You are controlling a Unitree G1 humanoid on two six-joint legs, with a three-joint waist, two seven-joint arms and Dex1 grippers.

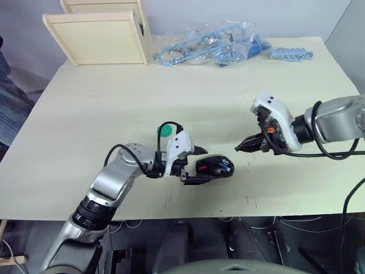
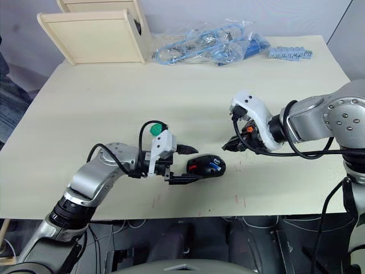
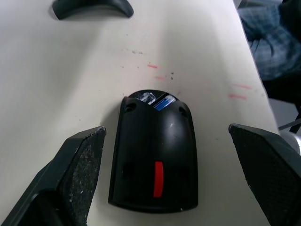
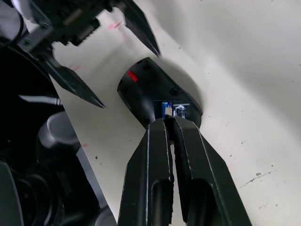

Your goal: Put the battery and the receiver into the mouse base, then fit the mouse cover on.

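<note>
1. Base (image 1: 215, 167) lies on the table (image 1: 114, 114) near the front edge, hollow side up, with the blue battery (image 3: 163, 102) seated in its far end beside some clear parts.
2. Left gripper (image 1: 194, 165) has its fingers wide apart on either side of the base, not touching it.
3. Right gripper (image 1: 240, 147) hangs close to the right of the base, fingers pressed together; the right wrist view looks along them at the battery bay, and nothing can be seen held between them.
4. Cover (image 3: 92, 7) lies apart on the table in the left wrist view.
5. Receiver cannot be made out, so whether it is in is unclear.
6. Judgement: the insertion step is ending; next, confirm the receiver, then fetch the cover while the left gripper steadies the base.
</note>
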